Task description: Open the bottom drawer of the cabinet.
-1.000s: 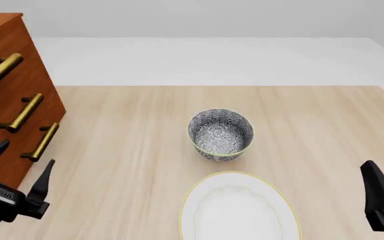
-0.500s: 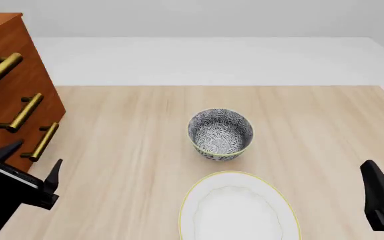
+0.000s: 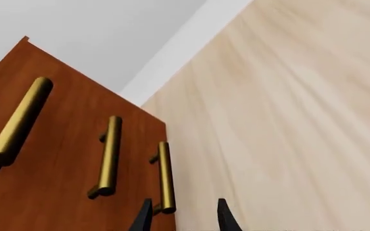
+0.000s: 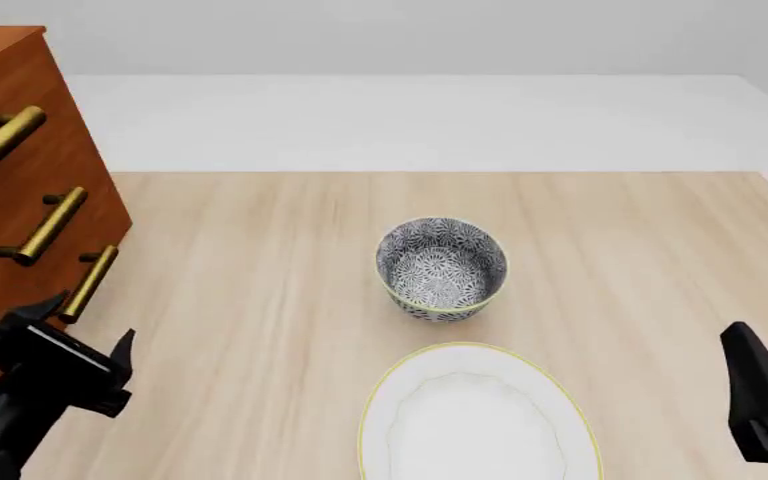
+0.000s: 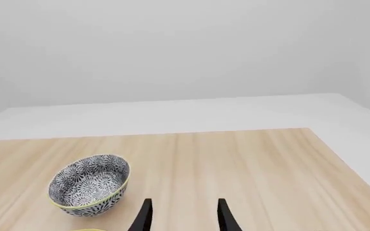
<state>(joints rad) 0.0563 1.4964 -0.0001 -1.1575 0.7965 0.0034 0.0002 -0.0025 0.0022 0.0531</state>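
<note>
The cabinet (image 4: 80, 160) stands at the table's left edge, reddish-brown, with three brass bar handles stacked on a flush front. Lowest of them is the bottom drawer's handle (image 4: 88, 283), which shows again in the left wrist view (image 3: 165, 175). My left gripper (image 4: 84, 327) is open just in front of and below this handle. In the left wrist view its fingertips (image 3: 144, 217) sit at the handle's near end, the gripper (image 3: 183, 217) not touching it. My right gripper (image 5: 183, 215) hangs open and empty at the table's front right (image 4: 758, 385).
A patterned black-and-white bowl (image 4: 442, 268) sits mid-table, also seen from the right wrist (image 5: 90, 183). A white plate (image 4: 471, 425) with a yellow rim lies in front of it near the table's front edge. The cabinet (image 3: 50, 159) fills the left side.
My left gripper has moved down toward the bottom handle, its fingers now close beside it. The right arm has not moved.
</note>
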